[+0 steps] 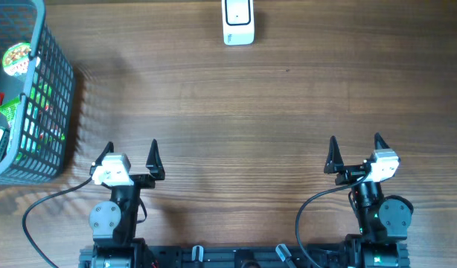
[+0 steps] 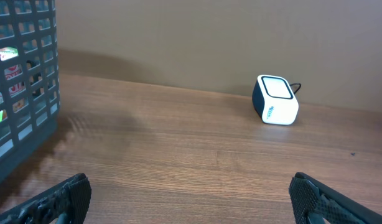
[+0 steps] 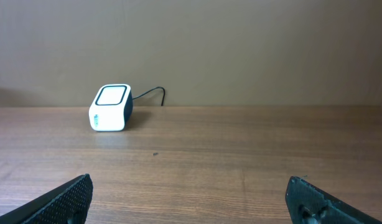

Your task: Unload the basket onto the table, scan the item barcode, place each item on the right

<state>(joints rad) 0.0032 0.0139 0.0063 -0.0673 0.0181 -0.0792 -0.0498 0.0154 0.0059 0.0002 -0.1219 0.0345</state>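
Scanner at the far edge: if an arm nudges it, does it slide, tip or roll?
Boxy scanner sits flat on the table, so it would probably slide rather than roll. Its smooth shell looks slippery. The cable behind it may tug it askew.

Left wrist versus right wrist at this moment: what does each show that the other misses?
Only the left wrist view: the grey basket with packaged items inside, and the open left gripper. Only the right wrist view: the open right gripper, nothing else new. Both: the white scanner, its cable and the wooden table; neither gripper holds anything.
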